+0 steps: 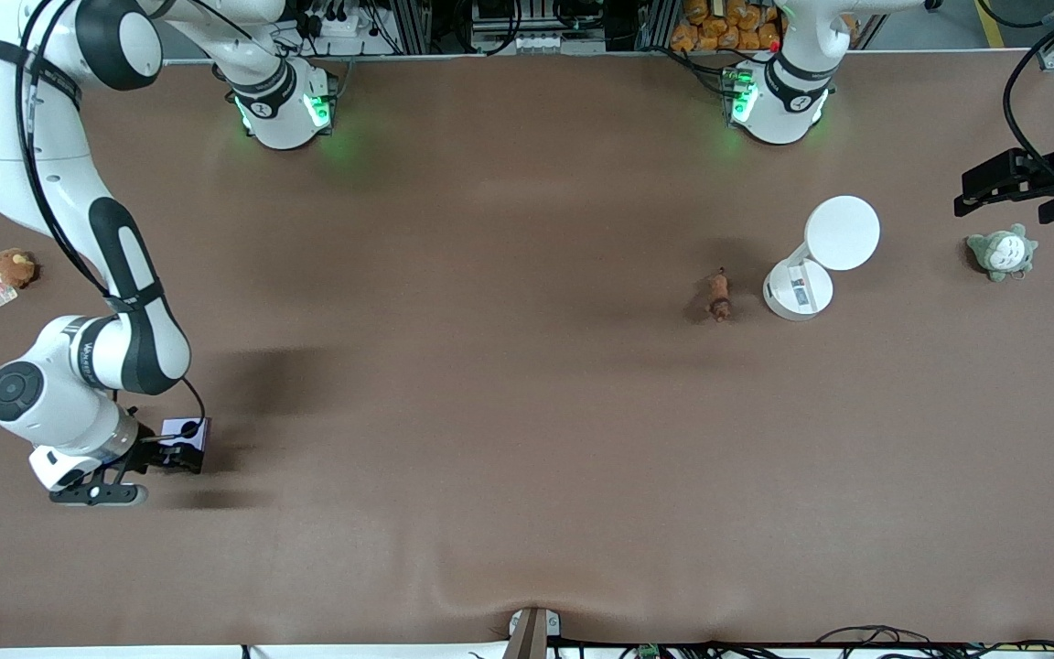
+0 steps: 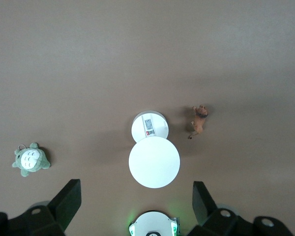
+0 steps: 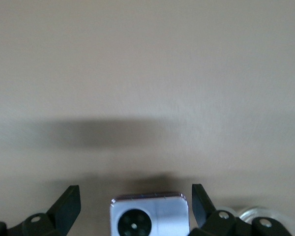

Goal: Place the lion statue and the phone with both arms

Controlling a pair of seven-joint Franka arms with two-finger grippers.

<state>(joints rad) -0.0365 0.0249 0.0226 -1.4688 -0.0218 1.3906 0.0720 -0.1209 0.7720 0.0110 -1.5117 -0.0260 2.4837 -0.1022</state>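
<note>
The phone (image 1: 187,430) lies flat on the table near the right arm's end, pale lilac with a black camera circle up. My right gripper (image 1: 181,447) is low over it and open. In the right wrist view the phone (image 3: 148,216) sits between the fingers (image 3: 69,201) with a gap on each side. The lion statue (image 1: 719,295) lies on the table beside a white stand (image 1: 800,291); it also shows in the left wrist view (image 2: 199,120). My left gripper (image 1: 1012,203) is open and empty, high over the left arm's end of the table.
The white stand carries a round white disc (image 1: 843,233) and also shows in the left wrist view (image 2: 154,162). A grey-green plush (image 1: 1001,252) lies below the left gripper. A round brown plush with a tag (image 1: 13,267) lies at the right arm's end.
</note>
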